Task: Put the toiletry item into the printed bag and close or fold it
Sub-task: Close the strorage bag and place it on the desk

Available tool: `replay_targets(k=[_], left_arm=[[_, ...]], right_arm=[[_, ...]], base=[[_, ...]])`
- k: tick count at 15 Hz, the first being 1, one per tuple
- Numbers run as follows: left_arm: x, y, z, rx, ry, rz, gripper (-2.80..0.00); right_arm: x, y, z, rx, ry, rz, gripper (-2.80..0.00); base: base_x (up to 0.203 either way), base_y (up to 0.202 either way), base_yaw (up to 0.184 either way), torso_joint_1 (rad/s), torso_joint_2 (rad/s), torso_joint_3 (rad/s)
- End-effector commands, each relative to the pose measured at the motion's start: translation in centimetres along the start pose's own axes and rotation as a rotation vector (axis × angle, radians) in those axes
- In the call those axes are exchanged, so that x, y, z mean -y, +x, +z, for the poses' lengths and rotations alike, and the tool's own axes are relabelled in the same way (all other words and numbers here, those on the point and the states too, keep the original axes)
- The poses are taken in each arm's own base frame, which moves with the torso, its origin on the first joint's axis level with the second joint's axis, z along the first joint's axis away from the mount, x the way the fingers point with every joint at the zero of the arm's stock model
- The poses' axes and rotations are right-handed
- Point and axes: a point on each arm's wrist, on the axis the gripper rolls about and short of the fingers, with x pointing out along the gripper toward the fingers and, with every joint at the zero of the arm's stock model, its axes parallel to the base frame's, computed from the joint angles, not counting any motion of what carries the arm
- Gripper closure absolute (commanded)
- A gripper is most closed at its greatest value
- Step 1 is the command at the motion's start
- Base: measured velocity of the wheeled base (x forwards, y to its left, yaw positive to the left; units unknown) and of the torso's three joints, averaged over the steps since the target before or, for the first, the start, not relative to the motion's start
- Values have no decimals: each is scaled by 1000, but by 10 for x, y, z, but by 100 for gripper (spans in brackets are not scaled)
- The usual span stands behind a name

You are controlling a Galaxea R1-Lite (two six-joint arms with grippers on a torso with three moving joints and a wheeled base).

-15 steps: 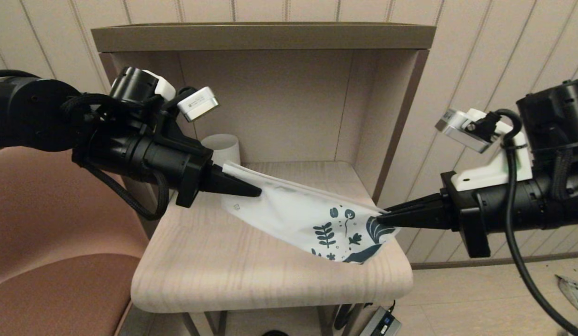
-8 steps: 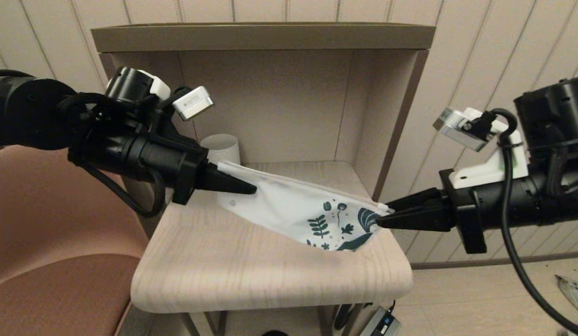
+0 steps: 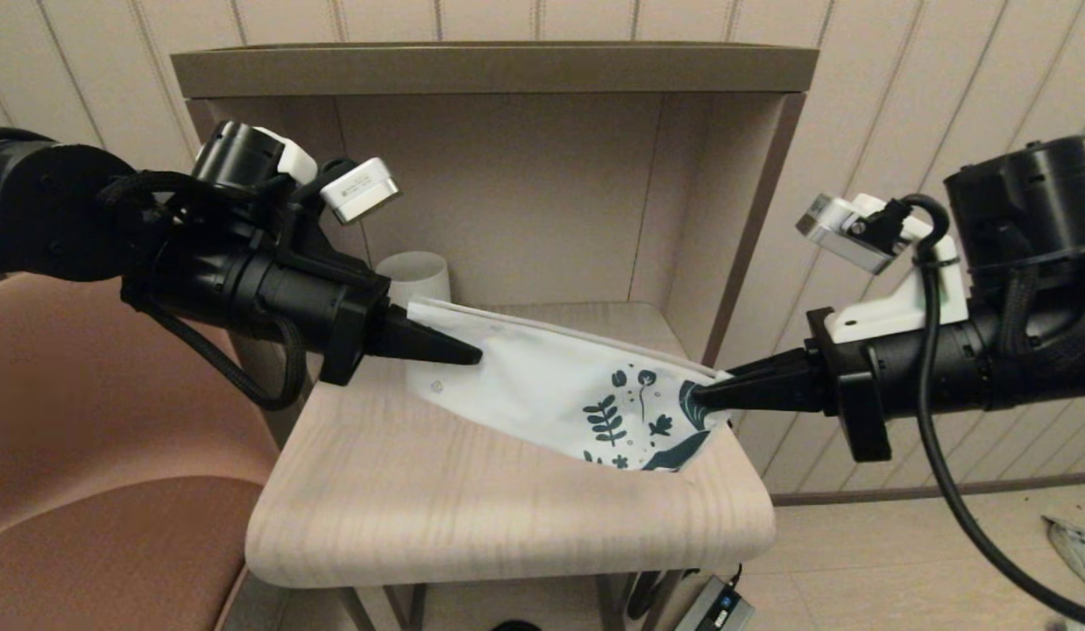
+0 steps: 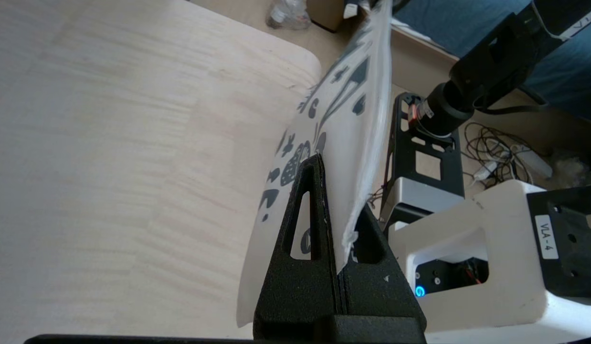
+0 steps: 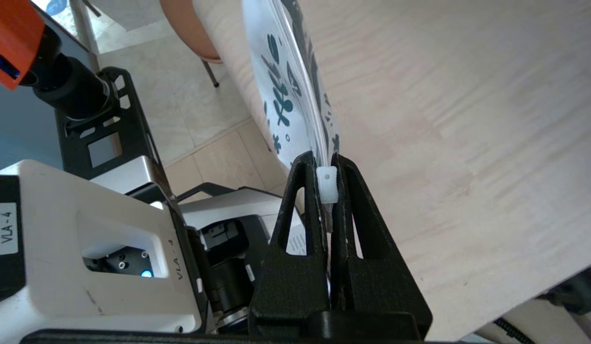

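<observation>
Shifted slightly since earlier, the right end effector point(image 3: 696, 396) clamps the slider point(image 5: 327, 184); left end effector point(image 3: 472, 355) pinches the printed bag point(image 3: 542, 386), stretched left-right above the surface point(image 3: 472, 517).

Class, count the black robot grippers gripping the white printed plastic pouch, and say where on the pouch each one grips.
2. The left gripper pinches the plain end of the white leaf-printed plastic pouch; the right gripper pinches the printed end, shut on its small white slider.

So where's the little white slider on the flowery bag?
In the right wrist view the slider sits pinched between the right gripper's fingertips, at the leaf-printed end of the printed bag, on the robot's right above the wooden table.
</observation>
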Motion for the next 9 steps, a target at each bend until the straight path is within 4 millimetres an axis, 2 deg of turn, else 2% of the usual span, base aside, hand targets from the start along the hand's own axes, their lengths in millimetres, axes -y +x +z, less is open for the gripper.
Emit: replay_targets(k=[1, 7, 8, 9], left_arm=[[1, 0, 0, 1, 1, -6, 0], [2, -1, 0, 2, 2, -6, 0], [2, -1, 0, 2, 1, -6, 0], [2, -1, 0, 2, 2, -6, 0]], right_arm=[[1, 0, 0, 0, 0, 3, 0], [1, 3, -2, -8, 2, 10, 0], [0, 4, -5, -11, -8, 12, -280], [1, 4, -3, 10, -34, 9, -280]], base=[[0, 0, 0, 0, 0, 0], [0, 0, 0, 0, 0, 0], [0, 0, 0, 0, 0, 0], [0, 0, 0, 0, 0, 0]])
